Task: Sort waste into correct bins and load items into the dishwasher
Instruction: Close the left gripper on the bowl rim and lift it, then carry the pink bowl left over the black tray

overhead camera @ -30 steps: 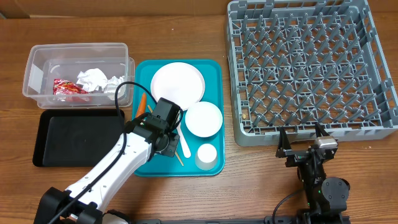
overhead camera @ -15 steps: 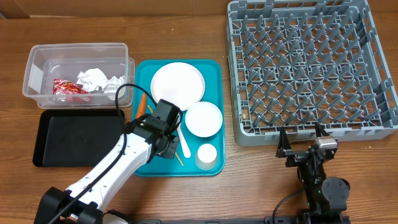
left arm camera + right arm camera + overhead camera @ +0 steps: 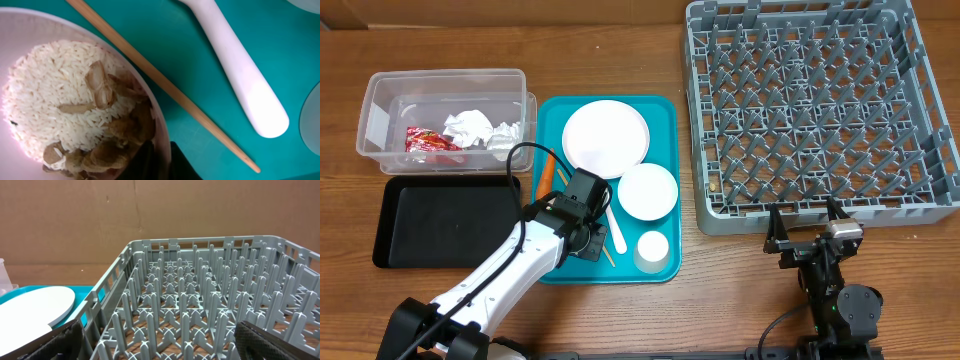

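The left claw is pinched on the rim of the bowl of rice and scraps — one finger inside, one outside, likely for lifting and emptying — wooden stick just beyond it; the right claw hangs spread, dish rack just ahead.

No writing is legible anywhere; print on the red snack wrapper is too blurred

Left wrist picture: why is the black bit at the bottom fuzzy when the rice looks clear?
Left wrist view: that's the left jaws, too near the lens to focus; the rice sits farther off, sharp. Right wrist view: likewise, blurry dark jaws at the corners, crisp dish rack.
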`<act>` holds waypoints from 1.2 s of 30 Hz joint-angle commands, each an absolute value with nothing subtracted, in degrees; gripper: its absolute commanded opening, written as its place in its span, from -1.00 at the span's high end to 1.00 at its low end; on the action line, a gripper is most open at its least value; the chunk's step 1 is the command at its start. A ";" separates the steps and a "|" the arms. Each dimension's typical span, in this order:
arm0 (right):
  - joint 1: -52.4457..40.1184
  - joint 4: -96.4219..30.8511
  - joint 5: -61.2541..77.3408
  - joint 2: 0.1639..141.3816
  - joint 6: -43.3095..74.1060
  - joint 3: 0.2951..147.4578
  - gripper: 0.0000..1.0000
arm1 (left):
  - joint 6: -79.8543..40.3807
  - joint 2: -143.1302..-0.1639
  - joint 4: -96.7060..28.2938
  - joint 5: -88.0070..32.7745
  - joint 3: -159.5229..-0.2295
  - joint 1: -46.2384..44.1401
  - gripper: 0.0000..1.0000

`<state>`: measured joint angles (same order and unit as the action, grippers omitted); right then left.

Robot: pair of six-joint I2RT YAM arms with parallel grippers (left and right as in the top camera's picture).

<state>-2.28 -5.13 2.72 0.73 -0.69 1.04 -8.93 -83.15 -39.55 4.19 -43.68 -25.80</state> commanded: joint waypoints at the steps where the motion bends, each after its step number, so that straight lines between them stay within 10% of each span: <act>1: -2.17 -4.64 2.68 0.16 -0.89 0.45 -1.00 | -8.99 -83.24 -39.57 6.09 -43.40 -25.56 0.89; 36: -2.17 -4.64 2.68 0.16 -0.89 0.45 -1.00 | -8.97 -83.22 -57.71 6.61 -68.77 -23.22 0.92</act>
<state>-2.28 -5.10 2.72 0.73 -0.64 1.04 -8.82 -83.15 -57.01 5.69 -66.24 -24.64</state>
